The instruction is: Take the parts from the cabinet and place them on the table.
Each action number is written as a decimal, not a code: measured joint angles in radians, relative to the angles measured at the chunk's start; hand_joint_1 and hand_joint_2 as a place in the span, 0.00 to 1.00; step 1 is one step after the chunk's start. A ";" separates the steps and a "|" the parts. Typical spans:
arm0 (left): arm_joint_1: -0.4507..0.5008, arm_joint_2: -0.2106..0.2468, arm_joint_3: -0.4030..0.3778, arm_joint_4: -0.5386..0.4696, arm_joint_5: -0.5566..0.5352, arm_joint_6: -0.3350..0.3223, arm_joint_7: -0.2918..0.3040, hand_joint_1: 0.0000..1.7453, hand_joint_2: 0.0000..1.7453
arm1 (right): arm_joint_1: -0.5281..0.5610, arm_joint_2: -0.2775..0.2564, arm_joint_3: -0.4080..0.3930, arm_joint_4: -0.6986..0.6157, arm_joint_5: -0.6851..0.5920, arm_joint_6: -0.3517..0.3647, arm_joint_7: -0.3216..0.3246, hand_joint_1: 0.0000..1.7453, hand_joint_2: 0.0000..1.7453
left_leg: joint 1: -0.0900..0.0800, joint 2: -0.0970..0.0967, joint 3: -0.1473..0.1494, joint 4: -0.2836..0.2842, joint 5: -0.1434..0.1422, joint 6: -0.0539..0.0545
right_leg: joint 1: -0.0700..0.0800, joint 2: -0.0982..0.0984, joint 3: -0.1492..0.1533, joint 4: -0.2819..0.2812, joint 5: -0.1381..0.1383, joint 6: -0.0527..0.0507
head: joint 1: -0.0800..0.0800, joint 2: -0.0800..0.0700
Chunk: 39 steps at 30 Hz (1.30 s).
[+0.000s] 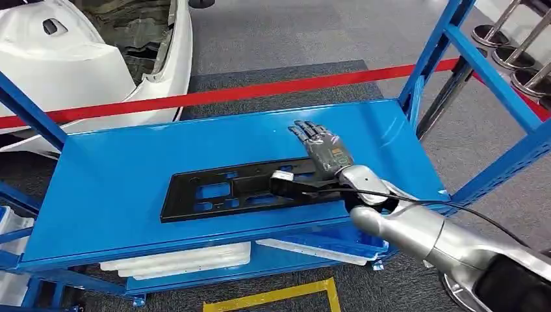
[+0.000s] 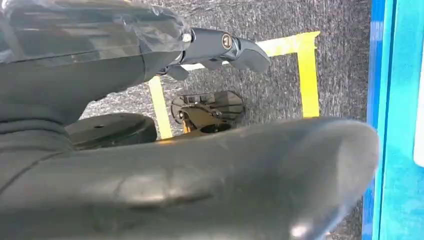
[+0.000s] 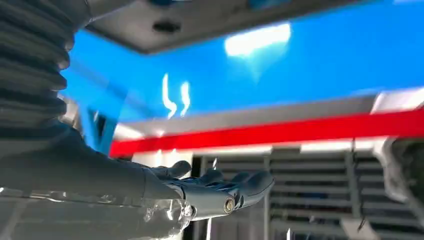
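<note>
A flat black part (image 1: 227, 190) with several cut-outs lies lengthwise on the blue top shelf (image 1: 130, 169) of the cabinet. My right hand (image 1: 325, 153) reaches in from the right over the part's right end. Its fingers are stretched flat above the shelf beyond the part. In the right wrist view the right hand (image 3: 210, 192) shows straight fingers holding nothing. My left hand (image 2: 220, 47) hangs beside the cabinet above the carpet, its fingers loosely extended and empty.
White parts (image 1: 175, 260) lie on the lower shelf. Blue uprights (image 1: 435, 52) rise at the shelf's corners. A red barrier tape (image 1: 227, 94) runs behind the cabinet, with a white car body panel (image 1: 71, 58) at the far left. Yellow floor tape (image 2: 307, 70) marks the carpet.
</note>
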 joint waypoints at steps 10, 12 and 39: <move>0.000 0.000 0.000 0.000 -0.007 -0.003 -0.002 0.00 0.00 | 0.005 0.025 0.038 -0.009 -0.111 0.077 -0.048 0.00 1.00 | 0.000 0.000 0.000 0.000 -0.001 -0.001 | 0.000 0.000 0.002 -0.001 0.000 0.000 | 0.000 0.000; 0.000 0.000 0.000 0.000 -0.007 -0.003 -0.002 0.00 0.00 | 0.005 0.027 0.042 -0.011 -0.113 0.078 -0.049 0.00 1.00 | -0.001 0.000 0.001 0.000 -0.001 -0.001 | 0.000 0.000 0.003 -0.001 0.000 0.000 | 0.000 0.000; 0.003 0.000 0.000 0.000 -0.009 -0.018 -0.002 0.00 0.00 | 0.007 0.024 0.103 -0.037 -0.157 0.208 -0.010 0.00 1.00 | -0.001 0.000 0.006 0.000 -0.001 -0.001 | 0.000 0.000 0.009 -0.006 0.000 0.000 | 0.000 0.000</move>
